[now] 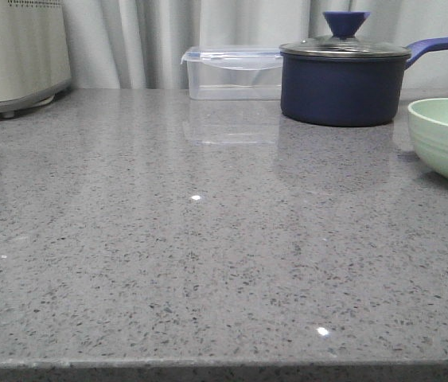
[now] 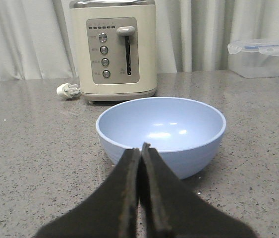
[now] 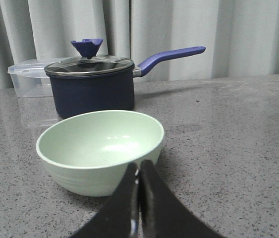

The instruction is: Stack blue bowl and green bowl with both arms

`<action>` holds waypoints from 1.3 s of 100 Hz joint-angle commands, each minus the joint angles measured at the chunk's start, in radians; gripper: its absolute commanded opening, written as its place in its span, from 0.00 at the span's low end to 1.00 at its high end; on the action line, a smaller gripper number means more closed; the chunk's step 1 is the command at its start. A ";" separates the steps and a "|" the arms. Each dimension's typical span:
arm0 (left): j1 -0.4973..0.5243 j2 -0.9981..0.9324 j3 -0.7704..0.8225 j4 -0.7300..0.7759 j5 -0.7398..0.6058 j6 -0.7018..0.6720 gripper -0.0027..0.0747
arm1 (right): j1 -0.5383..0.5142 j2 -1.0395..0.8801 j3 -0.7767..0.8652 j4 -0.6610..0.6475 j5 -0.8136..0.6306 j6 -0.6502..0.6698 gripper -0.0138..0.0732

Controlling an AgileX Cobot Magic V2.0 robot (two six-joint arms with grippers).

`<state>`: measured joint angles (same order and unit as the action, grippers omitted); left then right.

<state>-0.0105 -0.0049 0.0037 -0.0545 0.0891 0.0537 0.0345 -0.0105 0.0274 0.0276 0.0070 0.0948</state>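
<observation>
Both grippers have their fingers pressed together and hold nothing. Left gripper [image 2: 140, 148] points at the blue bowl [image 2: 161, 134], which sits upright on the grey speckled counter [image 2: 25, 158] just in front of the fingertips, and I cannot tell if they touch its side. Right gripper [image 3: 139, 166] points at the green bowl [image 3: 99, 148] in the same way, very close to its near wall. If either gripper goes forward with its fingers closed like this, it will only push the bowl along the smooth counter, because nothing can slip over the thin rim. So the fingers need to come apart first. If they pinch the rim off to one side, the bowl may tip or slide out when it is lifted. Behind the blue bowl stands a cream toaster [image 2: 113, 52] with its white plug [image 2: 68, 90] lying beside it; a shoved bowl could bump into them. Behind the green bowl stands a dark blue saucepan [image 3: 90, 84] with a glass lid and a long handle, and a clear plastic box [image 3: 27, 77] sits next to the saucepan. In the front view the green bowl [image 1: 446, 139] is just in front of the saucepan [image 1: 343, 79], so a push could knock into it. No arm and no blue bowl show in that view, so the bowls seem well apart, and a long carry gives more chance to drop one.
</observation>
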 commanded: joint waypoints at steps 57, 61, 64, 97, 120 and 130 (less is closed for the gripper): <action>0.002 -0.033 0.039 -0.001 -0.089 -0.007 0.01 | -0.006 -0.018 0.000 -0.007 -0.075 -0.007 0.07; 0.002 -0.033 0.039 -0.001 -0.089 -0.007 0.01 | -0.006 -0.018 0.000 -0.007 -0.076 -0.007 0.07; 0.002 -0.033 0.039 -0.001 -0.089 -0.007 0.01 | -0.006 -0.018 0.000 -0.007 -0.076 -0.007 0.07; 0.002 -0.033 0.017 -0.003 -0.089 -0.007 0.01 | -0.006 -0.018 -0.011 -0.006 -0.067 -0.007 0.07; 0.002 0.040 -0.150 -0.012 0.040 -0.009 0.01 | -0.006 0.033 -0.143 -0.006 0.128 -0.007 0.07; 0.002 0.115 -0.238 -0.037 0.076 -0.016 0.01 | -0.006 0.093 -0.221 -0.006 0.190 -0.007 0.07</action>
<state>-0.0105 0.0393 -0.1379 -0.0636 0.2033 0.0519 0.0345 0.0178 -0.0995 0.0276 0.2078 0.0948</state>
